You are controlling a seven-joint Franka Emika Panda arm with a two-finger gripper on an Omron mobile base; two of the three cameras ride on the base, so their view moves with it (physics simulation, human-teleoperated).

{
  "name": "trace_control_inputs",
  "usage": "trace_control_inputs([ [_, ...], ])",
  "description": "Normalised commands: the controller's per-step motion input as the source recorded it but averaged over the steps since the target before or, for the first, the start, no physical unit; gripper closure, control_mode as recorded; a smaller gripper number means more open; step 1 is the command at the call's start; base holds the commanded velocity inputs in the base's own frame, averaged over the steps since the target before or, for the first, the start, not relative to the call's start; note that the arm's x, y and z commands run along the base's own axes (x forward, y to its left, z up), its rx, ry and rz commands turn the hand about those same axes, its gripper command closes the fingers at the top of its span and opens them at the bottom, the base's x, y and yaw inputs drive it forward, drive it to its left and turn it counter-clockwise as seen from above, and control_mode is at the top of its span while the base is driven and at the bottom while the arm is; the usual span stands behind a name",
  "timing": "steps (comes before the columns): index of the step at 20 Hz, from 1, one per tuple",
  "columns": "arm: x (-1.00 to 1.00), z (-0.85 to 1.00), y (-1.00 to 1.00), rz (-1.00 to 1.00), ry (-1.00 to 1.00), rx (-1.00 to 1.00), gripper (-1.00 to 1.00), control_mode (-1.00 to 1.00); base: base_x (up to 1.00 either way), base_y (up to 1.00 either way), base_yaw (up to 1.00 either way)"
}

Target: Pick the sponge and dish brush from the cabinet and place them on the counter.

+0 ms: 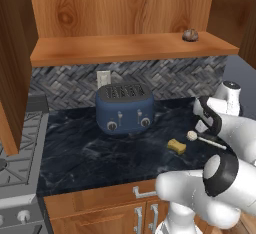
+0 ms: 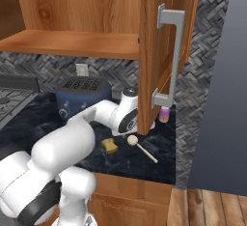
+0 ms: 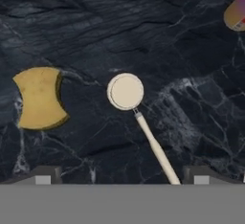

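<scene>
Dark marbled stone, black-blue and glossy, makes up your table (image 1: 90, 153), backed by a grey herringbone-tiled wall. You have one sponge (image 3: 40, 97) lying flat on it, yellow, with pinched-in sides and a darker edge, and just right of it, apart, one dish brush (image 3: 139, 117): a round white head on a slim cream stick. Your hand (image 3: 122, 175) hangs over the brush handle with its two dark fingertips spread wide, gripping nothing. One rounded blue toaster (image 1: 124, 108) stands at the far side. One dark brown lump (image 1: 190, 35) sits on the shelf of the reddish wood cabinet (image 1: 125, 48). One purple-and-cream jar (image 2: 164, 115) stands behind the cabinet's open door.
</scene>
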Motion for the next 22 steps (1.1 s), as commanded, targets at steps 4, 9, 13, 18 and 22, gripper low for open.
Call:
trace_control_inputs([
  [4, -0.27, 0.34, 0.22, -0.03, -0.01, 0.0, -1.0, -1.0, 0.0, 0.0, 0.0],
  [9, -0.28, 0.34, 0.19, -0.03, -0.03, 0.0, -1.0, -1.0, 0.0, 0.0, 0.0],
  [13, -0.27, 0.35, 0.17, -0.03, -0.07, 0.0, -1.0, -1.0, 0.0, 0.0, 0.0],
  [18, -0.32, 0.37, 0.16, -0.03, -0.13, 0.01, -1.0, -1.0, 0.0, 0.0, 0.0],
  [22, -0.37, 0.37, 0.17, -0.03, -0.16, 0.02, -1.0, -1.0, 0.0, 0.0, 0.0],
])
